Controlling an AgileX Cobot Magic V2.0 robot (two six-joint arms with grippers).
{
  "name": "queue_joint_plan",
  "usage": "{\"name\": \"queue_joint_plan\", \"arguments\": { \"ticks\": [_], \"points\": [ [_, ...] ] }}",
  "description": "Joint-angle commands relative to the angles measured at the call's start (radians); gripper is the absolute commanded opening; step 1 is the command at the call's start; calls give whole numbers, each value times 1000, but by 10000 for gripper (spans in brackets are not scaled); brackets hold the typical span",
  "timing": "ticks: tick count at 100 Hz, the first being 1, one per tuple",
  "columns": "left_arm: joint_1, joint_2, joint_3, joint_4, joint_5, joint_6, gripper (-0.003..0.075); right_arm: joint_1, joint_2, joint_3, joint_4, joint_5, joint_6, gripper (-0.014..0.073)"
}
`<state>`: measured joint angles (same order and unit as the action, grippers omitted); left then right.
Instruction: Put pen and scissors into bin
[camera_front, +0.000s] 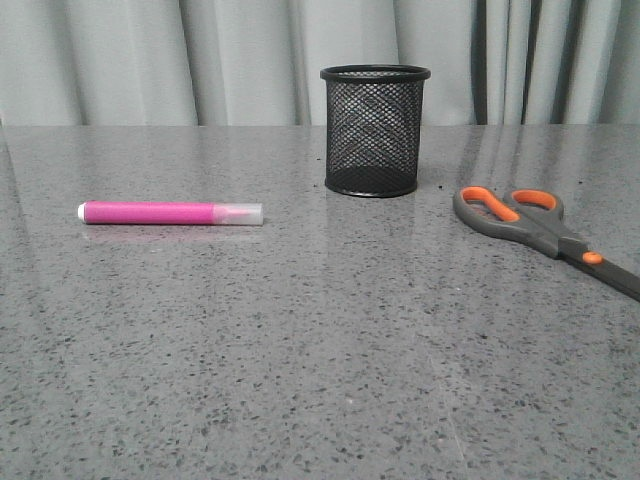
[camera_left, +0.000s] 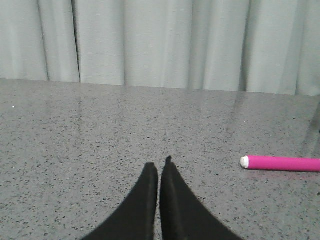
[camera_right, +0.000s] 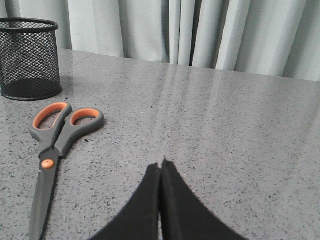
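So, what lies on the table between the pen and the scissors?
The bin, standing upright slightly farther back, as the front view shows. The pen and scissors lie on either side of it.

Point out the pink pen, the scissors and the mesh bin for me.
pen (camera_front: 150, 212): front view, middle of pink barrel.
scissors (camera_right: 47, 164): right wrist view, orange pivot dot.
bin (camera_front: 374, 125): front view, mesh wall.

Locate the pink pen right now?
Front view: the bright pink pen with clear cap lies flat on the grey speckled table, left of the black wire-mesh cup, apart from it.
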<state>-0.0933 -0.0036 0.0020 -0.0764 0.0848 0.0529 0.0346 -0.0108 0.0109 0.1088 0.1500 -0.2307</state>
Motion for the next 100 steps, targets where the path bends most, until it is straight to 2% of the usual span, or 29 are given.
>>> {"name": "queue_joint_plan", "arguments": {
  "ticks": [1, 100],
  "points": [
    [3, -33, 44, -10, -75, -8, -19, -8, -18, 14, 3, -73, -1, -69],
    [3, -33, 44, -10, -85, -8, -19, -8, -18, 14, 3, -100, -1, -69]
  ]
}}
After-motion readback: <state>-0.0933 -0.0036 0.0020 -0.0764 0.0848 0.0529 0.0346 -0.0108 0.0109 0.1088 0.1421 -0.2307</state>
